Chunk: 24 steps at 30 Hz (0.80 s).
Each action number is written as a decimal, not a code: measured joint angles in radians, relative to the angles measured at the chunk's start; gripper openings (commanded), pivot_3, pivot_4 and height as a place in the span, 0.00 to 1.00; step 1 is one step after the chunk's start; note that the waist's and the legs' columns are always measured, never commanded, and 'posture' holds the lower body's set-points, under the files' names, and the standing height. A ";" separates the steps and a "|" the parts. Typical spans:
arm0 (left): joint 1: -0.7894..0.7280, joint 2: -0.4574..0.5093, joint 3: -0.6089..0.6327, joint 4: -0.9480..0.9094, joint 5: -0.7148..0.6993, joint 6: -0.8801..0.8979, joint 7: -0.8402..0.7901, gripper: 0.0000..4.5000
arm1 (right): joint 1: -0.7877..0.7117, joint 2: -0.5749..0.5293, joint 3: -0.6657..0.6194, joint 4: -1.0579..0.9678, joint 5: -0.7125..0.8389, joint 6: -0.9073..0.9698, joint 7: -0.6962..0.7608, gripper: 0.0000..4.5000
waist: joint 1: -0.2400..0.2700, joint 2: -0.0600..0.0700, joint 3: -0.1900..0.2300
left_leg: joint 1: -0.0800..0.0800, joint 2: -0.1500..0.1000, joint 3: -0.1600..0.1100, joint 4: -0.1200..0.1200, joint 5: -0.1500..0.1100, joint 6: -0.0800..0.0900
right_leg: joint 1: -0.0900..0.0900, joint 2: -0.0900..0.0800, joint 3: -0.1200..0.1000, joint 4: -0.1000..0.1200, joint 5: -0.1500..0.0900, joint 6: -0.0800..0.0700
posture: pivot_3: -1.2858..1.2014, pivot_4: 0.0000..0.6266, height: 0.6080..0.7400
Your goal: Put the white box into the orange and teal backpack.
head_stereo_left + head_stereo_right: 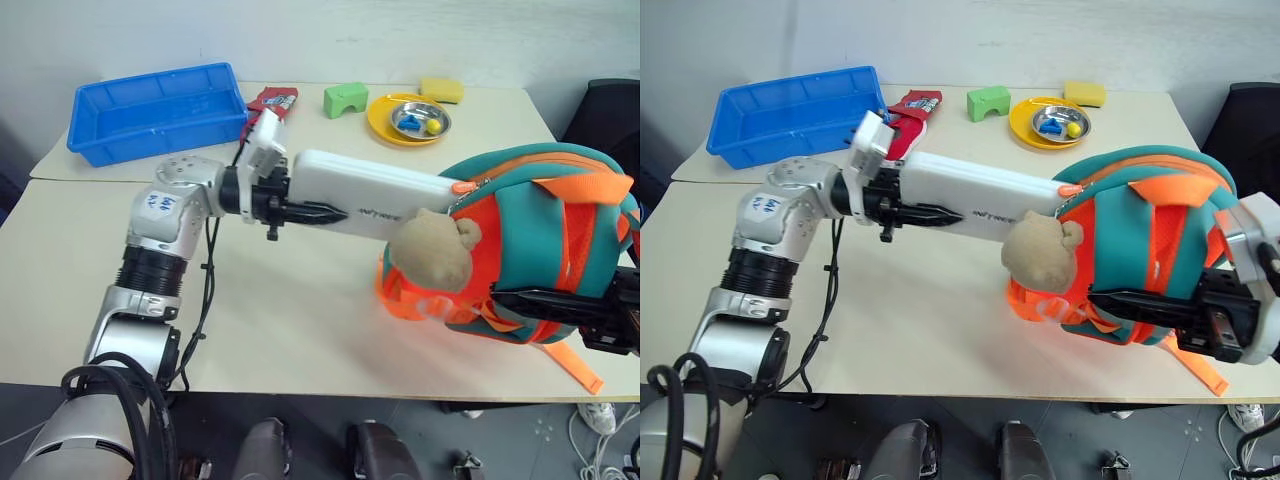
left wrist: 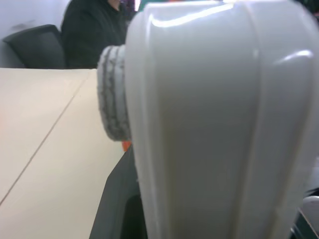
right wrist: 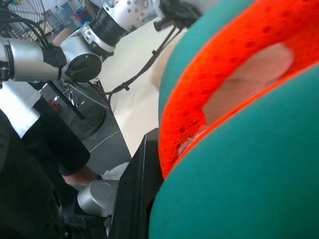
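Left gripper (image 1: 300, 212) clamping box (image 1: 375, 195) level, far end at backpack (image 1: 540, 240) zip mouth. Right gripper (image 1: 1160, 315) pinching bag shut-tight. Risking: box corner snagging zipper, plush toy (image 1: 435, 250) blocking, bag slipping.

White box (image 1: 372, 195) raised level, far end at zip opening of upright orange-teal backpack (image 1: 545, 240).

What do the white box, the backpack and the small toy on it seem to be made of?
The white box: likely hard plastic, smooth and slightly glossy, with light streaks on its shell. The orange and teal backpack: soft fabric, with orange mesh panels and woven webbing straps. The tan toy: plush, fuzzy and matte.
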<state>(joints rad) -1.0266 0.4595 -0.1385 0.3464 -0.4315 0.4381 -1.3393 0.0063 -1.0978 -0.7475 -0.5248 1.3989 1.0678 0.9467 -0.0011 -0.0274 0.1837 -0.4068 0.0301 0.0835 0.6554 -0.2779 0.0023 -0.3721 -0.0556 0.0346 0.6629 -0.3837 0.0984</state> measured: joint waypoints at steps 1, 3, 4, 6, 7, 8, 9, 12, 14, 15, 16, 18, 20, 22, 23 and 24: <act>-0.007 -0.015 -0.012 0.008 0.010 -0.010 -0.008 0.28 | -0.006 0.000 0.015 -0.001 -0.002 -0.002 -0.002 0.01 | 0.000 0.000 0.000 | 0.000 0.000 0.000 0.000 0.000 0.000 | 0.000 0.000 0.000 0.000 0.000 0.000 | 0.52 0.24 1.00; -0.028 -0.059 -0.036 0.033 0.034 -0.038 -0.014 0.28 | -0.029 0.000 0.050 -0.004 -0.013 -0.012 -0.007 0.01 | 0.000 0.000 0.000 | 0.000 0.000 0.000 0.000 0.000 0.000 | 0.000 0.000 0.000 0.000 0.000 0.000 | 0.52 0.24 1.00; -0.043 -0.091 -0.047 0.056 0.051 -0.055 -0.008 0.28 | -0.043 0.000 0.069 -0.004 -0.017 -0.021 -0.010 0.01 | 0.001 0.000 0.000 | 0.000 0.000 0.000 0.000 0.000 0.000 | 0.000 0.000 0.000 0.000 0.000 0.000 | 0.52 0.24 1.00; -0.061 -0.150 -0.071 0.084 0.091 -0.091 0.018 0.28 | -0.066 0.000 0.096 -0.007 -0.021 -0.030 -0.021 0.01 | 0.003 0.000 0.000 | -0.001 -0.001 0.000 0.001 0.000 0.001 | -0.001 0.000 0.000 0.000 0.000 0.000 | 0.52 0.24 1.00; -0.064 -0.180 -0.080 0.095 0.109 -0.108 0.033 0.28 | -0.074 0.001 0.110 -0.010 -0.022 -0.039 -0.026 0.01 | 0.002 0.000 0.000 | -0.002 -0.001 0.000 0.001 0.000 0.001 | -0.001 0.000 0.000 0.000 0.000 0.000 | 0.52 0.24 1.00; -0.064 -0.205 -0.089 0.103 0.125 -0.121 0.051 0.28 | -0.079 0.004 0.119 -0.014 -0.023 -0.043 -0.032 0.01 | 0.002 0.000 0.000 | -0.002 -0.001 0.000 0.002 -0.001 0.001 | -0.001 0.000 0.000 0.000 0.000 0.000 | 0.52 0.24 1.00; -0.064 -0.243 -0.101 0.111 0.148 -0.132 0.083 0.28 | -0.083 0.013 0.129 -0.018 -0.025 -0.049 -0.044 0.01 | 0.002 0.000 0.000 | -0.002 0.000 0.000 0.002 -0.001 0.001 | -0.001 0.000 0.000 0.000 0.000 0.000 | 0.52 0.24 1.00; -0.064 -0.343 -0.137 0.121 0.205 -0.141 0.186 0.45 | -0.097 0.040 0.164 -0.025 -0.036 -0.068 -0.082 0.00 | 0.002 -0.001 0.000 | -0.002 0.000 0.000 0.002 -0.001 0.001 | -0.001 0.000 0.000 0.000 0.000 0.000 | 0.52 0.24 1.00; -0.062 -0.372 -0.148 0.118 0.224 -0.135 0.232 0.56 | -0.099 0.051 0.180 -0.025 -0.042 -0.075 -0.104 0.00 | 0.000 -0.001 0.000 | -0.002 0.000 0.000 0.002 -0.001 0.001 | -0.001 0.000 0.000 0.000 0.000 0.000 | 0.52 0.24 1.00; -0.060 -0.379 -0.149 0.113 0.229 -0.127 0.248 0.62 | -0.097 0.053 0.185 -0.025 -0.043 -0.080 -0.112 0.00 | -0.002 -0.001 0.000 | -0.002 0.000 0.000 0.002 -0.001 0.001 | -0.001 0.000 0.001 0.000 0.000 0.000 | 0.52 0.24 1.00; -0.054 -0.378 -0.149 0.099 0.232 -0.117 0.261 0.69 | -0.093 0.055 0.187 -0.026 -0.044 -0.083 -0.117 0.00 | -0.004 0.000 0.000 | -0.001 0.000 0.000 0.001 -0.001 0.001 | -0.001 0.000 0.001 0.001 0.000 0.000 | 0.52 0.24 1.00; -0.037 -0.361 -0.144 0.065 0.234 -0.096 0.278 0.82 | -0.077 0.055 0.186 -0.032 -0.044 -0.087 -0.128 0.00 | -0.003 0.000 0.000 | 0.000 0.001 0.000 0.001 0.000 0.001 | -0.001 0.001 0.001 0.001 0.000 0.000 | 0.52 0.24 1.00; -0.012 -0.318 -0.130 0.020 0.226 -0.059 0.280 0.96 | -0.055 0.061 0.186 -0.045 -0.044 -0.087 -0.135 0.00 | -0.004 0.000 0.000 | 0.000 0.001 0.000 0.000 0.000 0.000 | -0.001 0.002 0.001 0.002 0.000 0.000 | 0.52 0.24 1.00; 0.018 -0.243 -0.087 -0.039 0.187 -0.002 0.260 0.99 | -0.026 0.074 0.181 -0.057 -0.045 -0.089 -0.145 0.00 | -0.009 0.000 0.000 | 0.000 0.002 0.000 -0.001 0.000 0.000 | -0.001 0.002 0.001 0.002 0.000 0.000 | 0.52 0.24 1.00; 0.030 -0.199 -0.059 -0.063 0.168 0.027 0.246 0.99 | -0.015 0.078 0.178 -0.057 -0.049 -0.090 -0.149 0.00 | -0.012 0.000 0.000 | 0.000 0.002 -0.001 -0.001 0.001 -0.001 | -0.001 0.002 0.001 0.002 0.000 0.000 | 0.52 0.24 1.00; 0.043 -0.157 -0.034 -0.084 0.144 0.058 0.229 0.99 | -0.005 0.081 0.172 -0.058 -0.053 -0.092 -0.152 0.00 | -0.012 0.000 0.000 | 0.000 0.002 -0.001 -0.001 0.001 -0.001 | -0.001 0.002 0.001 0.003 0.000 0.000 | 0.52 0.24 1.00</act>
<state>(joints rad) -0.9839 0.3027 -0.1722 0.2625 -0.2870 0.4958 -1.1101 0.0015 -1.0165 -0.5755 -0.5832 1.3454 0.9758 0.7946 -0.0134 -0.0273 0.1838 -0.4064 0.0317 0.0827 0.6548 -0.2772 0.0015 -0.3734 -0.0540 0.0355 0.6656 -0.3835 0.0987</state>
